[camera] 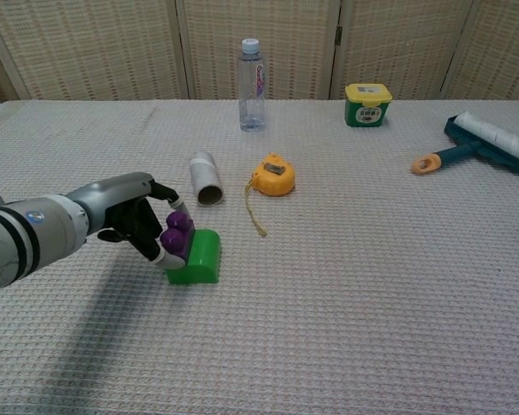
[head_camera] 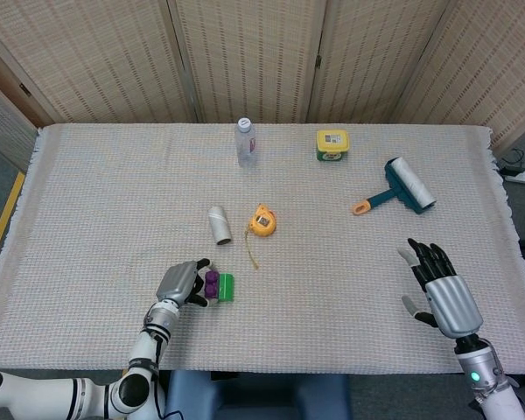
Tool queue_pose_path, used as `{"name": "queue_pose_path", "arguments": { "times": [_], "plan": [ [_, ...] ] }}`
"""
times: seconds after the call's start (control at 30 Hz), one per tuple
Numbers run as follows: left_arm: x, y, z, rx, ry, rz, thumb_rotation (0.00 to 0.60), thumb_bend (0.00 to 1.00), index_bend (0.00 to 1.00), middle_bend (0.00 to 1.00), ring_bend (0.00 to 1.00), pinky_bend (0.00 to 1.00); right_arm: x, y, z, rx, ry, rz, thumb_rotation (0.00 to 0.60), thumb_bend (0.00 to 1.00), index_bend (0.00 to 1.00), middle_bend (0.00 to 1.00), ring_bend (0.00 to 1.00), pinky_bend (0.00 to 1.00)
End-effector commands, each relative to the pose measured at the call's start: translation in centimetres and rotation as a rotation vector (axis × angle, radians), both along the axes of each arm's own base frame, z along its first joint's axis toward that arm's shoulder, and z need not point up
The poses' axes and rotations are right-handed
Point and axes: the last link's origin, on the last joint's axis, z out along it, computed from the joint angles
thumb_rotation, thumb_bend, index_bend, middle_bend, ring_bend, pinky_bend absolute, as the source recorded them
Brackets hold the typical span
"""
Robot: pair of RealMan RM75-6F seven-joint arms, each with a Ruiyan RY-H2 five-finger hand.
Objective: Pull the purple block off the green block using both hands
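Note:
The purple block point(head_camera: 212, 284) point(camera: 176, 234) is stuck to the left side of the green block point(head_camera: 226, 287) point(camera: 198, 257), near the table's front left. My left hand point(head_camera: 180, 283) point(camera: 131, 218) wraps the purple block, one finger at its back end and the thumb at its front end. The green block rests on the cloth, tipped on its side. My right hand point(head_camera: 438, 290) hovers open at the front right, fingers spread, far from the blocks; the chest view does not show it.
A white roll point(head_camera: 219, 225) and a yellow tape measure point(head_camera: 262, 221) lie just behind the blocks. Farther back stand a water bottle point(head_camera: 246, 142) and a yellow-lidded tub point(head_camera: 332, 144). A teal lint roller point(head_camera: 399, 186) lies at the right.

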Motion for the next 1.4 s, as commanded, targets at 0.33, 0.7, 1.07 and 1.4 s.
{"name": "queue_pose_path", "arguments": {
  "times": [0.33,0.7,1.07,1.4],
  "plan": [
    [0.0,-0.2,0.4,0.020,-0.016,-0.016,0.600,0.31,0.57,1.00,0.97,1.00,0.0,0.0,-0.3,0.007,0.004,-0.001,0.600,0.38,0.00,0.00,0.00,0.00],
    [-0.2,-0.5,1.1,0.053,-0.050,-0.006,0.600,0.55,0.70,1.00,0.99,1.00,-0.1,-2.9,-2.4,0.199,-0.135,-0.002,0.600,0.38,0.00,0.00,0.00,0.00],
    [0.6,0.6,3.5,0.067,-0.171,0.047,0.600,0.57,0.71,1.00,1.00,1.00,2.7,-7.2,-7.5,0.561,-0.675,-0.033,0.600,0.38,0.02,0.00,0.00,0.00],
    [1.7,2.3,6.5,0.095,-0.295,0.101,0.600,0.57,0.72,1.00,1.00,1.00,5.6,-10.8,-13.1,0.754,-0.864,-0.085,0.600,0.38,0.09,0.00,0.00,0.00]
  ]
}}
